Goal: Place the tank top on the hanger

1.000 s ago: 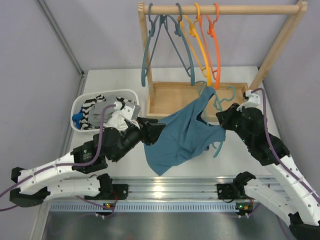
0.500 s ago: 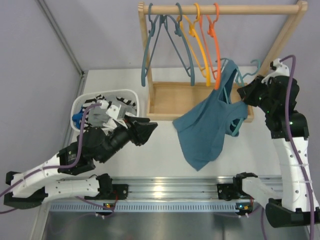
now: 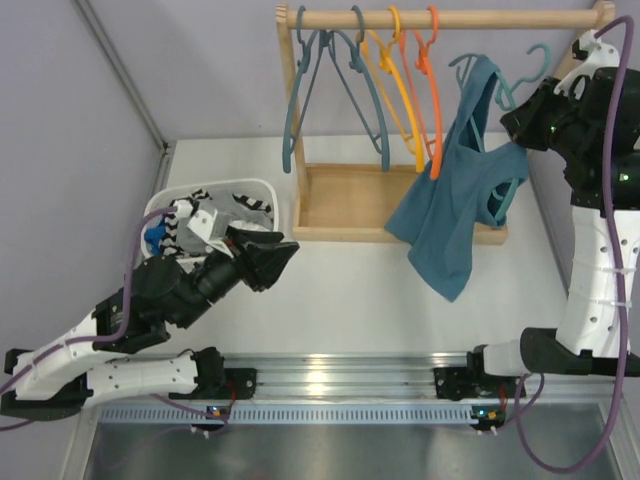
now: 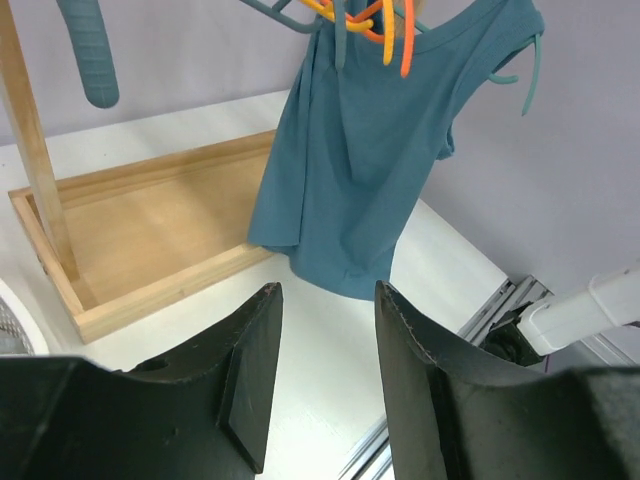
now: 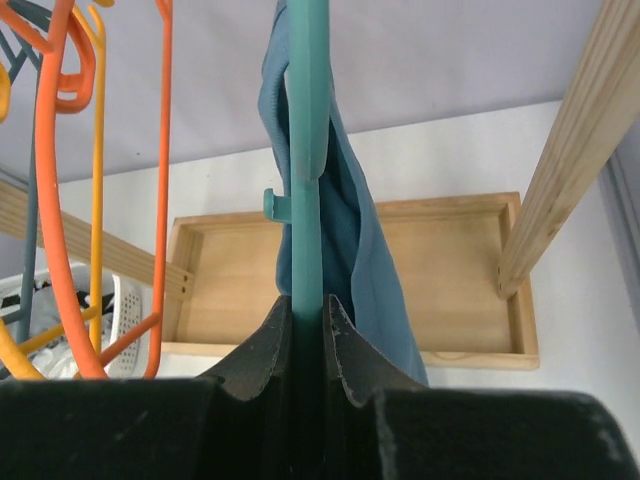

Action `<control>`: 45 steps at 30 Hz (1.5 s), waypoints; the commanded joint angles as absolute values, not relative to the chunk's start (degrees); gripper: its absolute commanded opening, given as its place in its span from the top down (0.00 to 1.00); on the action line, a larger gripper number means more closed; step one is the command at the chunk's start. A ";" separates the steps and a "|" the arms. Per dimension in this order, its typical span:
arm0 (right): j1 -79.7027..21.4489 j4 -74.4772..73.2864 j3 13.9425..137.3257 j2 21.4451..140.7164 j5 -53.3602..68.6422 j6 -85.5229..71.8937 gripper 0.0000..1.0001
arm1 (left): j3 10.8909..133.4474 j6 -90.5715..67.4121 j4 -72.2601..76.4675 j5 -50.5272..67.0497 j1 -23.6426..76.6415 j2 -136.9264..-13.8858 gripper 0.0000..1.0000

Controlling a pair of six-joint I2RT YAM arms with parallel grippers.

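Note:
The teal-blue tank top (image 3: 450, 215) hangs on the light teal-green hanger (image 3: 507, 192), held in the air just right of the orange hanger and below the rail. My right gripper (image 3: 520, 115) is shut on the hanger, seen edge-on in the right wrist view (image 5: 305, 150) between the fingers (image 5: 350, 340), with the tank top (image 5: 365, 250) draped behind it. My left gripper (image 3: 285, 250) is open and empty near the basket, well left of the garment. In the left wrist view (image 4: 325, 290) it faces the hanging tank top (image 4: 365, 150).
A wooden rack rail (image 3: 450, 18) carries slate-blue hangers (image 3: 300, 90), a yellow hanger (image 3: 400, 90) and an orange hanger (image 3: 432, 100). Its wooden tray base (image 3: 350, 200) lies below. A white basket (image 3: 262, 187) of clothes stands at the left. A slanted rack post (image 5: 570, 150) is beside my right gripper.
My right arm has lifted the hanger with the tank top up and back, to beside the orange hanger. My left gripper has stayed open and drawn back to the left.

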State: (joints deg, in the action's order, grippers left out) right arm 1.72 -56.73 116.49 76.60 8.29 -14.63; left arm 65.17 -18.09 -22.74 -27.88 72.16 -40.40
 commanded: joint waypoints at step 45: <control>7.12 -43.77 132.98 86.75 8.44 -7.12 1.00 | 66.80 -10.20 -20.13 -29.44 72.33 -41.92 0.53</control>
